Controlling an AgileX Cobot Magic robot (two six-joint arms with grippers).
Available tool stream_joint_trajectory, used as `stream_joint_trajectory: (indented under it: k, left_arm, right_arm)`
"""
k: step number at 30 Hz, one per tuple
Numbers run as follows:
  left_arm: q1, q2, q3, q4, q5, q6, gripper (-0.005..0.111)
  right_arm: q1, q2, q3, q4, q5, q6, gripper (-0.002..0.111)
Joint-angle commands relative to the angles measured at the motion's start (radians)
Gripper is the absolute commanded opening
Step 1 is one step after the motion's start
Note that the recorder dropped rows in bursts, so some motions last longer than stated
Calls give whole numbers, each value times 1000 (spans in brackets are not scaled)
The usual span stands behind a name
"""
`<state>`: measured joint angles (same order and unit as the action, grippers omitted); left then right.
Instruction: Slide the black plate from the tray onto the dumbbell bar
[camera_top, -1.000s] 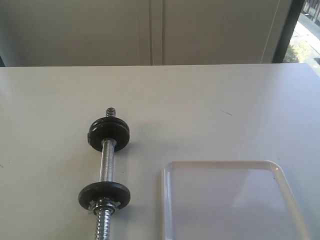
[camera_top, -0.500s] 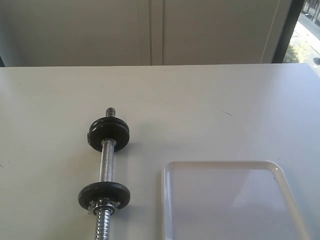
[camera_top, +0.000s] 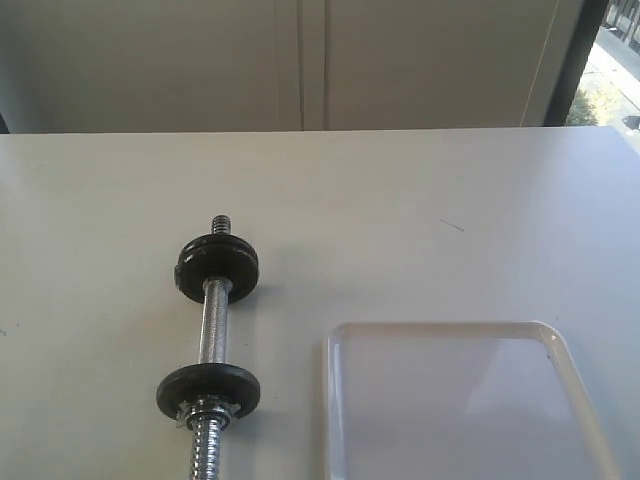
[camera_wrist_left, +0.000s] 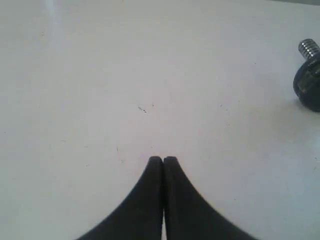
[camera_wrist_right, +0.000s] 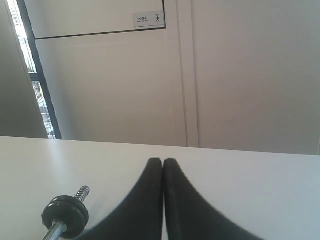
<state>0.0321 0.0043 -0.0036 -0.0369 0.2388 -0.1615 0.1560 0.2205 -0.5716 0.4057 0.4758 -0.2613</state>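
Note:
The dumbbell bar (camera_top: 214, 325) lies on the white table, left of centre, one threaded end pointing away. It carries a far black disc (camera_top: 218, 267), a near black disc (camera_top: 208, 390) and a chrome nut (camera_top: 205, 412). The white tray (camera_top: 440, 327) sits to its right, and the part in view holds nothing. No loose black plate shows in any view. My left gripper (camera_wrist_left: 163, 159) is shut and empty over bare table, with the bar's end disc (camera_wrist_left: 307, 85) off to one side. My right gripper (camera_wrist_right: 163, 161) is also shut and empty, the bar's disc (camera_wrist_right: 65, 214) beside it.
A pale wall with vertical panel seams (camera_top: 312, 65) stands behind the table's far edge. A dark window frame (camera_top: 578, 60) is at the back right. The tray's near part and the bar's near end run out of the exterior view.

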Motion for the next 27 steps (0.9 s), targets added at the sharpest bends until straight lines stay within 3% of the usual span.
stream_joint_trajectory:
  k: [1, 27]
  left_arm:
    - [-56, -4, 4, -4, 10, 61, 0]
    - [-57, -4, 4, -6, -9, 72, 0]
  right_arm:
    - [-5, -3, 4, -2, -8, 6, 0]
    - [7, -2, 4, -2, -8, 6, 0]
